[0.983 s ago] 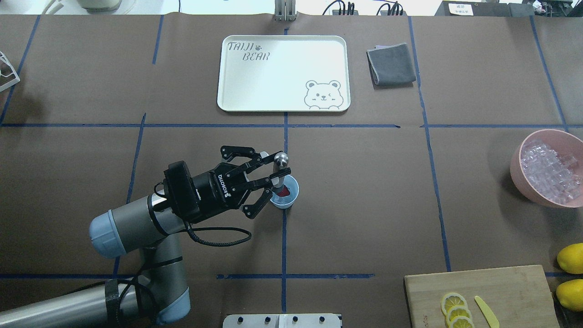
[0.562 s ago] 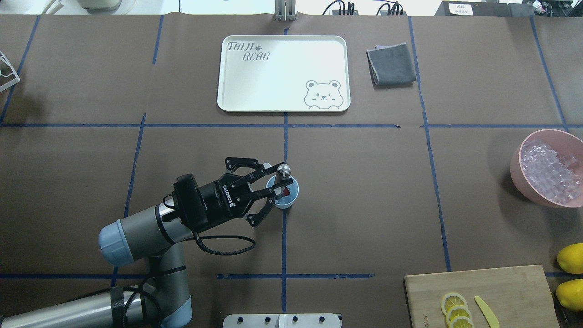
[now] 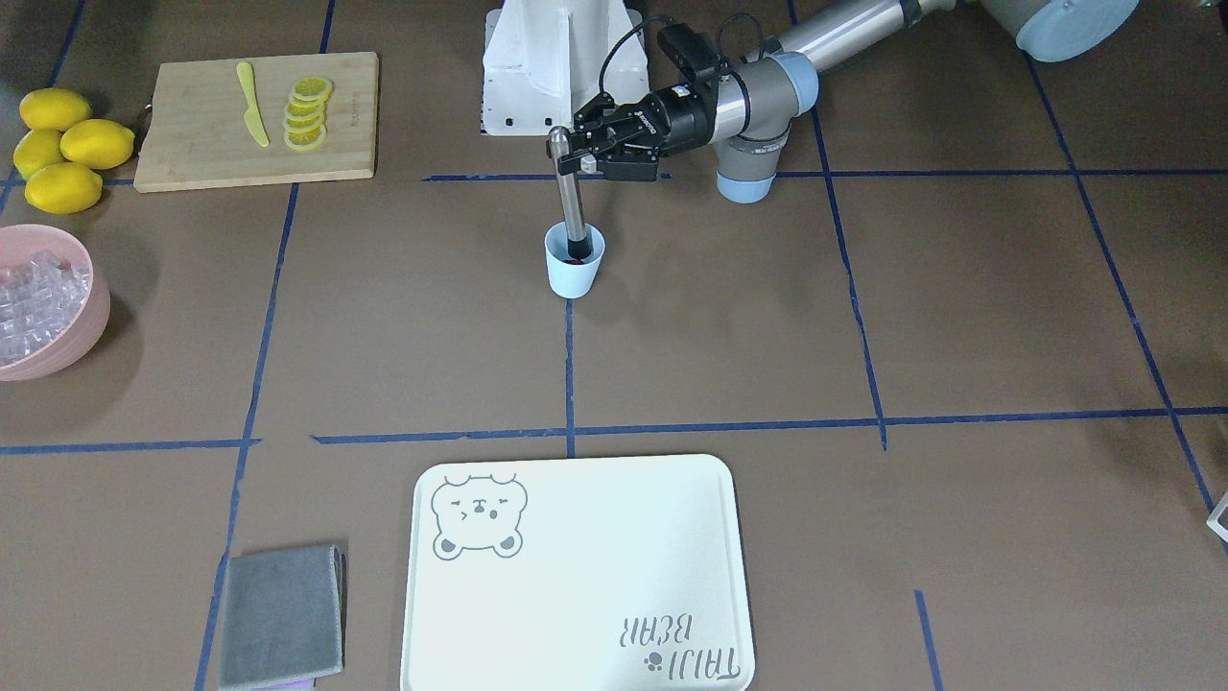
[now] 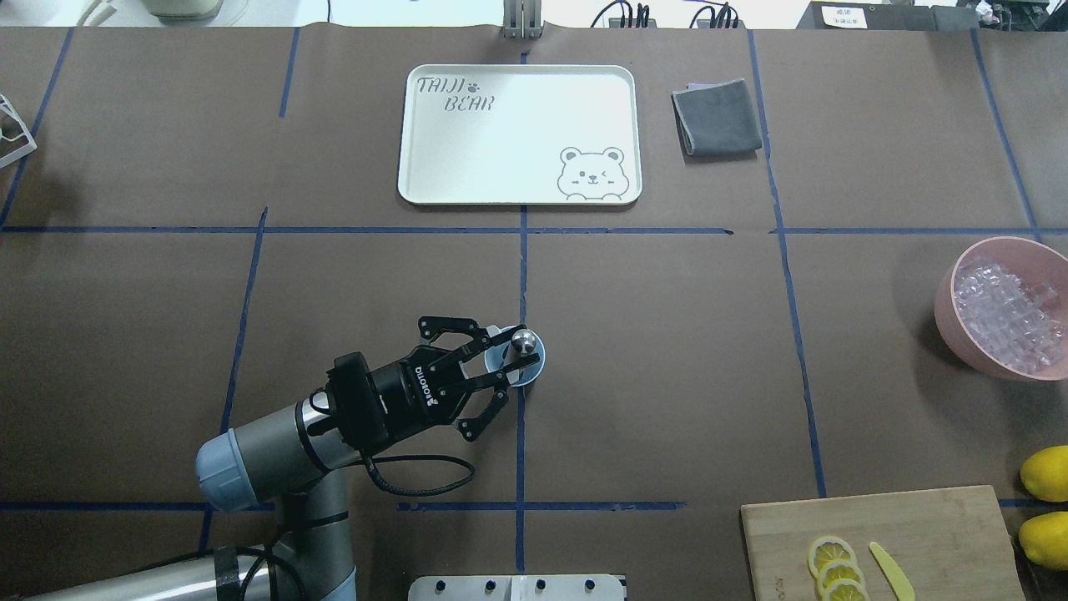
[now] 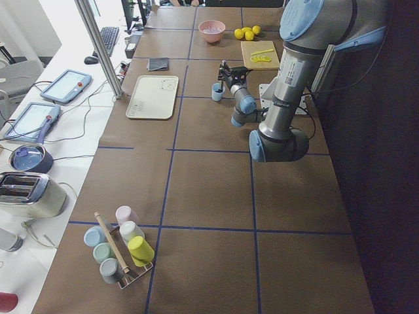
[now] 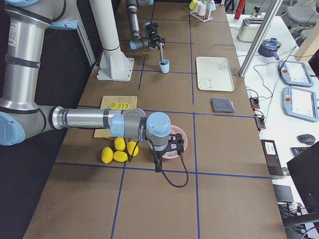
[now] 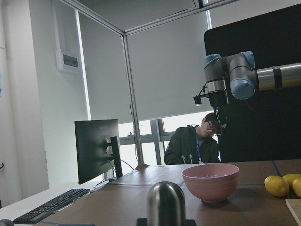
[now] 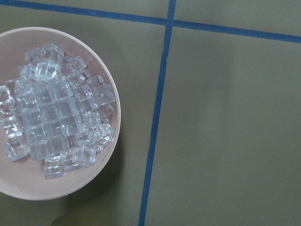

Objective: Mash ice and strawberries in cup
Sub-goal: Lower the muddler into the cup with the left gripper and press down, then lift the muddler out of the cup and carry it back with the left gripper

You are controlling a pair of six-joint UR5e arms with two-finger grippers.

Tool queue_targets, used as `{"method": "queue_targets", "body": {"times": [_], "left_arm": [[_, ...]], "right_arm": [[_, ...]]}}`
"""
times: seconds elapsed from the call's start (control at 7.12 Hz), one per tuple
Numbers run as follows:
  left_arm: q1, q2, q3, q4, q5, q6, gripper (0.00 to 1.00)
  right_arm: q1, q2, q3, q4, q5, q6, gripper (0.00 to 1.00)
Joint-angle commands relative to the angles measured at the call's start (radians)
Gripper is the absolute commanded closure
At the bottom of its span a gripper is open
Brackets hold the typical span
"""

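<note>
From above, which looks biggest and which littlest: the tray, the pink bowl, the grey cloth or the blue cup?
Biggest to littlest in the overhead view:
1. tray
2. bowl, partly cut off by the picture's edge, yet the part that shows still beats the cloth
3. cloth
4. cup

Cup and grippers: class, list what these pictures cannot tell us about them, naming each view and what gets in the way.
- Inside the cup: the front-facing view shows only a red trace; the masher and the rim hide the rest.
- Overhead: the masher's knob and the left gripper cover the cup's mouth.
- Right gripper: seen only in the exterior right view and the left wrist view, too small; open or shut unclear.
</note>
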State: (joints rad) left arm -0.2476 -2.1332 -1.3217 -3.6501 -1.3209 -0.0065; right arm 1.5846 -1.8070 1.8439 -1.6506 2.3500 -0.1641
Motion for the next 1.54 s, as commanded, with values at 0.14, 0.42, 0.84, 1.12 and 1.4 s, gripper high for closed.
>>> {"method": "queue_targets", "body": {"times": [0.14, 0.42, 0.84, 1.12, 1.4], "left_arm": [[-0.060, -0.021, -0.112, 0.072, -0.004, -0.015, 1.00], [-0.097, -0.010, -0.245, 0.308, -0.004, -0.076, 1.00], [-0.107, 0.089, -0.431, 0.791, 0.005, -0.111, 1.00], [-0.133, 0.137, -0.506, 1.036, 0.011, -0.241, 1.00], [-0.220, 0.136, -0.650, 1.427, 0.000, -0.325, 1.00]], "right_arm": [[0.000, 0.000, 0.001, 0.000, 0.000, 0.000, 0.00], [0.000, 0.002, 0.001, 0.000, 0.002, 0.002, 0.00], [-0.002, 0.011, 0.006, 0.002, 0.000, 0.000, 0.00], [-0.002, 0.025, 0.003, 0.000, 0.000, 0.002, 0.00], [-0.002, 0.025, 0.005, 0.000, 0.002, 0.002, 0.00]]}}
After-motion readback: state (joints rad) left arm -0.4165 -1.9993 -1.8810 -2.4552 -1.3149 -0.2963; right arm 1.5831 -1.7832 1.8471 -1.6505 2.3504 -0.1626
